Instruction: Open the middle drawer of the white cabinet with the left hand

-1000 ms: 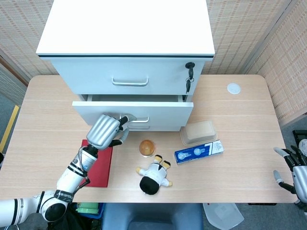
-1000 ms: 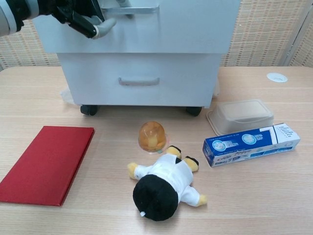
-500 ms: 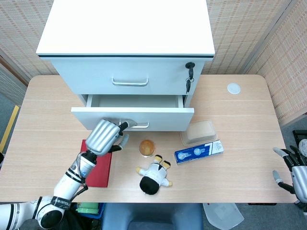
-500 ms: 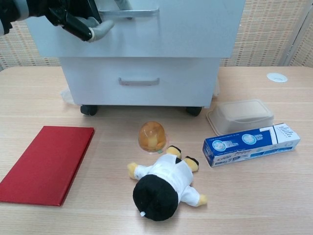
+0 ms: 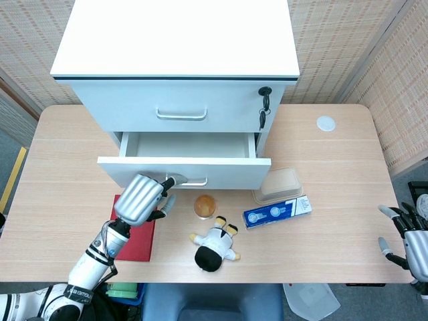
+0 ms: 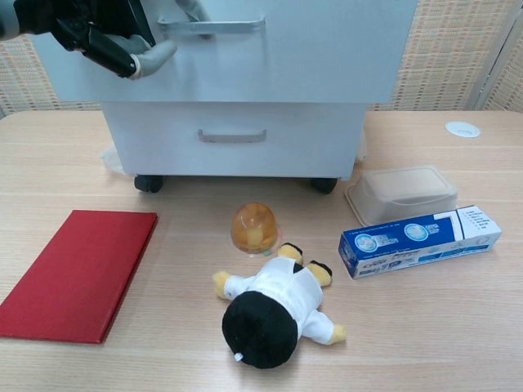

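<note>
Lying flat at the far left of the table (image 5: 67, 154): a red book (image 6: 78, 272), clear of everything else. Above it, gripping the handle (image 5: 189, 180) of the middle drawer (image 5: 184, 172) of the white cabinet (image 5: 175, 67): the left hand (image 5: 142, 199), fingers hooked behind the bar. Drawer pulled well out, inside visible from the head view and bare. Below the drawer front, in the path of its travel: an amber dome-shaped jelly cup (image 6: 254, 228), then a plush doll (image 6: 270, 306) lying face down just beside it, black head toward the table edge. Further right: a clear plastic container (image 6: 403, 193) near the cabinet's corner, and a blue and white box (image 6: 419, 240) touching or nearly touching its front. A bunch of keys (image 5: 263, 107) hanging from the top drawer's lock. A small white disc (image 5: 326, 123) alone near the far right corner. At the right edge, well apart from all this: the right hand (image 5: 411, 241), fingers spread, empty.

Compared with a second ago: drawer out further, left hand drawn back toward the body with it; all else unmoved.

Cut off at the top of the chest view: left hand. Fingertips behind the bar hidden. Right hand partly out of frame.
</note>
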### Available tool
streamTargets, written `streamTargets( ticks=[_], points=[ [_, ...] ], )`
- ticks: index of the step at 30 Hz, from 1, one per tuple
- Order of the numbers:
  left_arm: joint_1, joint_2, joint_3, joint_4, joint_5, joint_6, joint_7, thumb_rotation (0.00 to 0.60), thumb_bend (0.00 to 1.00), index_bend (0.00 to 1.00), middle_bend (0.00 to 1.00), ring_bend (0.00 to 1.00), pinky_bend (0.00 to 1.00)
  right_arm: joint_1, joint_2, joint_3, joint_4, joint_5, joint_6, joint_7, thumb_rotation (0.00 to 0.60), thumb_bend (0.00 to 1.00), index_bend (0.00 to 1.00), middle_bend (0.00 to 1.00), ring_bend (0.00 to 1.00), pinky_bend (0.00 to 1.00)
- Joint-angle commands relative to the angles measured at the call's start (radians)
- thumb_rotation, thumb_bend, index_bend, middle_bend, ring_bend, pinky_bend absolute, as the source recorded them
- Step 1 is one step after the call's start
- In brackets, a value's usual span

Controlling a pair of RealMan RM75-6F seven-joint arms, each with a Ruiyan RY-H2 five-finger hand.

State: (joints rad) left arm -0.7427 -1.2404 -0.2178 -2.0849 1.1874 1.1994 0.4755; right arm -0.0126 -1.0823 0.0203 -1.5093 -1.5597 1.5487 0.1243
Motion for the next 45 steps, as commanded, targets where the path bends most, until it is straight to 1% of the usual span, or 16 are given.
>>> streamTargets(
  ticks=[1, 19, 33, 41, 45],
  points=[
    [0.007, 0.000, 0.005, -0.010, 0.005, 0.010, 0.006, 0.600, 0.55, 0.30, 0.98, 1.00, 1.00, 0.001, 0.000, 0.000, -0.001, -0.001, 0.000, -0.001, 0.600, 0.34, 0.18, 0.22, 0.18, 0.21],
    [0.051, 0.005, 0.046, -0.074, 0.064, 0.053, 0.048, 0.600, 0.55, 0.30, 0.98, 1.00, 1.00, 0.002, -0.001, 0.001, 0.003, 0.002, -0.003, 0.002, 0.600, 0.34, 0.18, 0.22, 0.18, 0.21],
    [0.085, 0.008, 0.068, -0.114, 0.092, 0.076, 0.071, 0.600, 0.55, 0.30, 0.98, 1.00, 1.00, 0.003, -0.004, 0.000, 0.007, 0.002, -0.005, 0.003, 0.600, 0.34, 0.18, 0.22, 0.18, 0.21],
    [0.102, 0.017, 0.082, -0.138, 0.085, 0.079, 0.099, 0.600, 0.55, 0.30, 0.98, 1.00, 1.00, 0.005, -0.007, 0.000, 0.007, 0.001, -0.008, 0.002, 0.600, 0.34, 0.18, 0.22, 0.18, 0.21],
    [0.114, 0.020, 0.090, -0.151, 0.102, 0.090, 0.105, 0.600, 0.55, 0.30, 0.98, 1.00, 1.00, 0.006, -0.007, 0.000, 0.007, 0.000, -0.008, 0.002, 0.600, 0.34, 0.18, 0.22, 0.18, 0.21]
  ],
)
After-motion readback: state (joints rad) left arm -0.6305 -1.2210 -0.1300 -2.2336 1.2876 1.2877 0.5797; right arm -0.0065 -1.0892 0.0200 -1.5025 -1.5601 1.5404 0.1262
